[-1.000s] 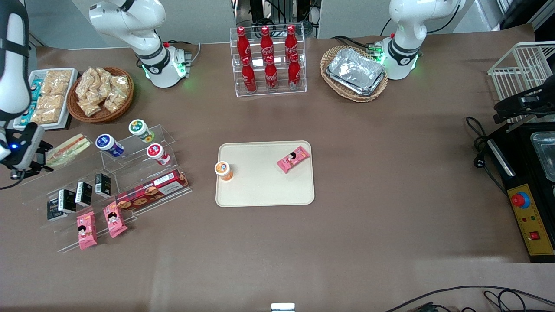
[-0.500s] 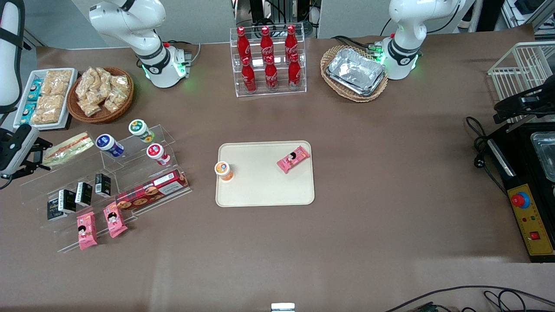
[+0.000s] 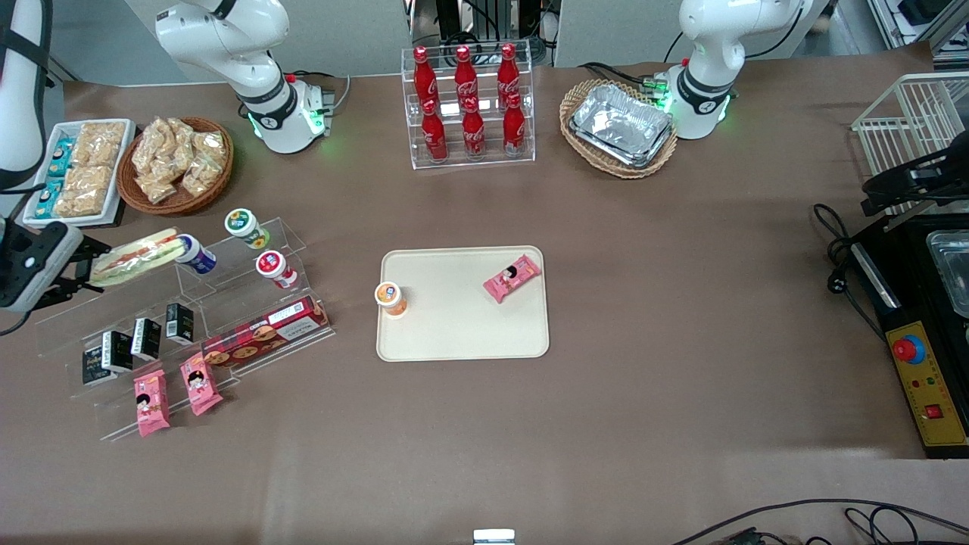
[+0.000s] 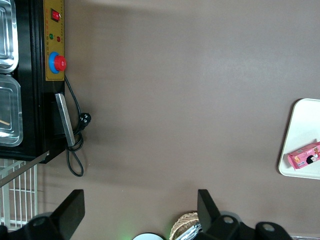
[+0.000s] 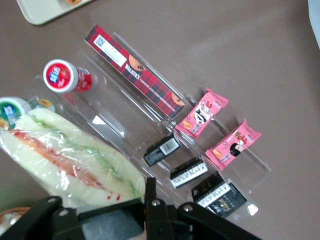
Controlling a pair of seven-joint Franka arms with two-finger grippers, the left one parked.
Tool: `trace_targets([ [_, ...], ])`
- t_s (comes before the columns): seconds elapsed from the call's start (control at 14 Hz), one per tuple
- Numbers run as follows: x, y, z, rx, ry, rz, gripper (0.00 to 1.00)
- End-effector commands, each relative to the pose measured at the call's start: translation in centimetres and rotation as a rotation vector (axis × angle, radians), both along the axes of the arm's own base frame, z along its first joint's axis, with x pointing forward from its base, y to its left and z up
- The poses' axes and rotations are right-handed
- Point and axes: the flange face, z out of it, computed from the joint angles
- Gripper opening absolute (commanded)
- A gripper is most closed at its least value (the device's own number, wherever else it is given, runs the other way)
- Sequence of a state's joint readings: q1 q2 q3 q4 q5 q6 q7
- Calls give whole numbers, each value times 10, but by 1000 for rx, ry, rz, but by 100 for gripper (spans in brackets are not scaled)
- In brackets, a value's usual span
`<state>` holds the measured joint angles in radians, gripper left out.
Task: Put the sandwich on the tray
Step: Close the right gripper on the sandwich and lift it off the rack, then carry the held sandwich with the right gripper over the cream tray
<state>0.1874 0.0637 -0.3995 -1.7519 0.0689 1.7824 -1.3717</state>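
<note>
Gripping the clear-wrapped triangular sandwich [image 3: 140, 256] of pale bread with green and red filling, the black two-finger gripper [image 3: 79, 261] of the working arm is pinching one end of the wedge, above the clear acrylic step shelf [image 3: 189, 318] at the working arm's end of the table. In the front view the sandwich is pointing toward about two o'clock from the gripper, and its tip is covering part of the blue-lidded white cup [image 3: 198, 256]. In the right wrist view the fingers [image 5: 107, 220] are pressing on the wrapped bread [image 5: 70, 160], while the red-lidded cup [image 5: 62, 76], the long red tartan biscuit box [image 5: 135, 70], the small black cartons [image 5: 189, 172] and two pink snack packets [image 5: 220, 130] are lying on the shelf below. The large flat cream-beige rectangular tray [image 3: 454, 333] is lying well apart, near the table's middle, and it is carrying an orange-lidded cup [image 3: 391, 297] at its nine o'clock edge and one pink packet [image 3: 512, 277] toward two o'clock.
</note>
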Motion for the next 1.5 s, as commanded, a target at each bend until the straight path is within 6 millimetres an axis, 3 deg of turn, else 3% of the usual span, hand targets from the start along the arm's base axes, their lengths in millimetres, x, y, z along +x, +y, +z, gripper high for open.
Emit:
trace_targets([
  [0.0, 7, 26, 19, 14, 33, -81, 0],
  [0.43, 8, 109, 22, 15, 82, -289, 0],
  [0.86, 0, 208, 19, -21, 115, -608, 0],
  [1.21, -9, 320, -19, -62, 125, -707, 0],
  [1.43, -16, 385, -46, -56, 83, -642, 0],
])
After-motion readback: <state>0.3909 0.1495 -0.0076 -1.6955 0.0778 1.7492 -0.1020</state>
